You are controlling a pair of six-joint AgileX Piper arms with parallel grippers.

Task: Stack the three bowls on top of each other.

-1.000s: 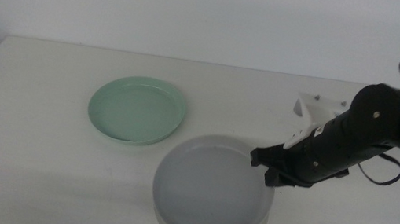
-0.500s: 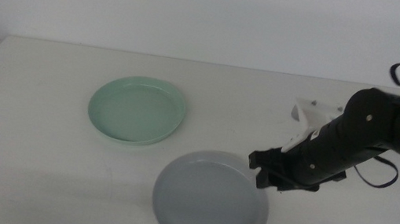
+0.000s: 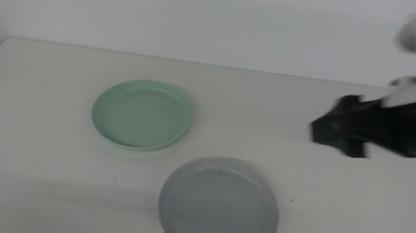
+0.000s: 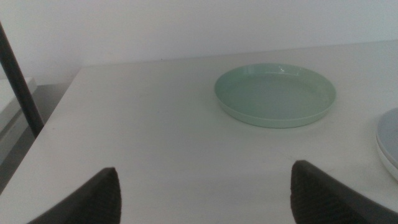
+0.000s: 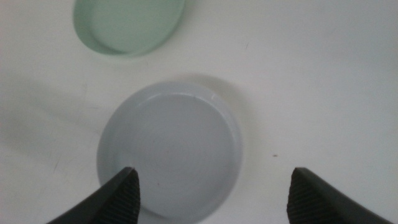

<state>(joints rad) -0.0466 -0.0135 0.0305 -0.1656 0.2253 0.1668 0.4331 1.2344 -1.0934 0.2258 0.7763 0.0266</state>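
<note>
Now, read each entry against the middle view unless another view is named.

Mint green bowl [image 3: 143, 115]: you see it alone on the bench [image 3: 37, 157], toward the far left, well apart from either tool.
Grey bowl [image 3: 218, 209]: it sits near the front edge, just beside the green one but not touching; a paler rim peeps out beneath its near edge, probably the white bowl, though you cannot be sure.
Right tool [image 5: 211, 186]: raised and blurred at the right in the middle view; in its wrist view the jaws stand wide apart above the grey bowl, holding nothing.
Left tool [image 4: 205, 190]: waits low at the near left corner, jaws apart, facing the green bowl.
Handling: judge the dishes light, stiff and smooth, likely to slip or clatter.
Grip site: take the green bowl by its low rim, one jaw inside, one outside.
</note>
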